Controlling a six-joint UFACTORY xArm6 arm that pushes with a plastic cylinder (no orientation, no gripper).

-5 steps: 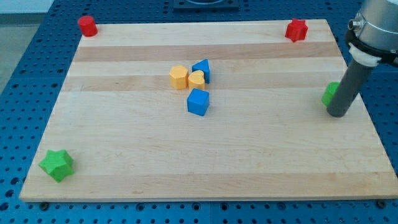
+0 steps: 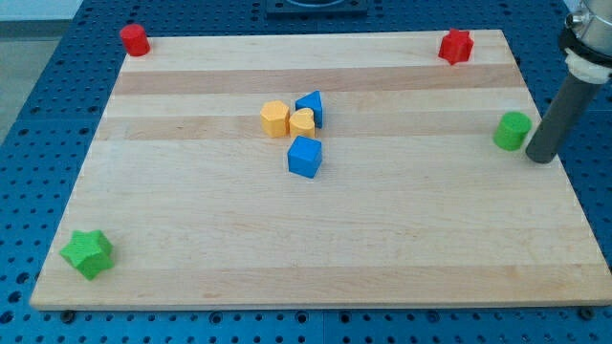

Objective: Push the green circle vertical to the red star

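The green circle [image 2: 513, 130] is a short green cylinder near the board's right edge. The red star [image 2: 456, 46] sits at the board's top right corner, above the circle and a little to its left. My tip [image 2: 540, 157] is just right of the green circle and slightly below it, a small gap apart from it, at the board's right edge.
A cluster in the board's middle holds a yellow hexagon [image 2: 274, 118], a yellow heart [image 2: 302, 122], a blue triangle-like block [image 2: 310, 106] and a blue cube-like block [image 2: 305, 156]. A red cylinder [image 2: 134, 40] is at top left. A green star [image 2: 88, 253] is at bottom left.
My tip has moved right and slightly up, off the front of the green circle, so the whole circle now shows. The circle sits about where it was.
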